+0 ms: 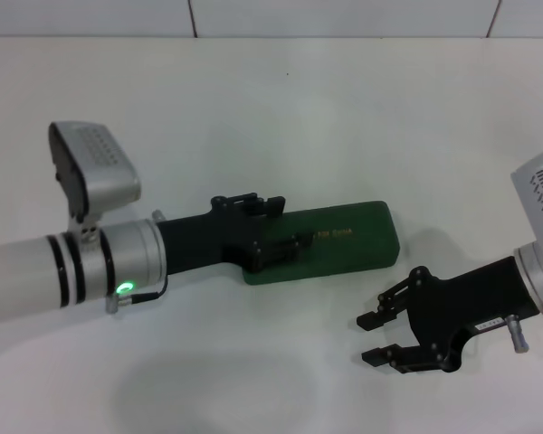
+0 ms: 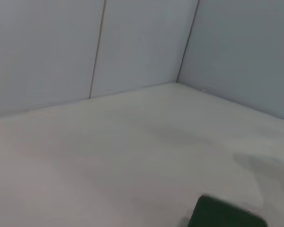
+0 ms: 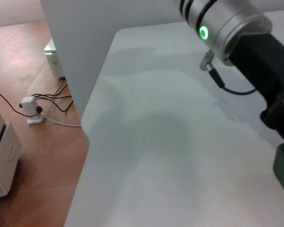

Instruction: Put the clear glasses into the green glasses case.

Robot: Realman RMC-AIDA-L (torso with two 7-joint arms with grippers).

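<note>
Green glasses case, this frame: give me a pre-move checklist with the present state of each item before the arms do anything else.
1. Lid of the green glasses case down: ok, it looks closed in the head view.
2. Clear glasses inside: cannot tell; none are visible on the table.
3. Left gripper on the case: ok, it rests over the case's left end; fingers part open.
4. Right gripper clear of the case: ok, open, apart from it at the near right.
5. Case fully on the table: ok.
</note>
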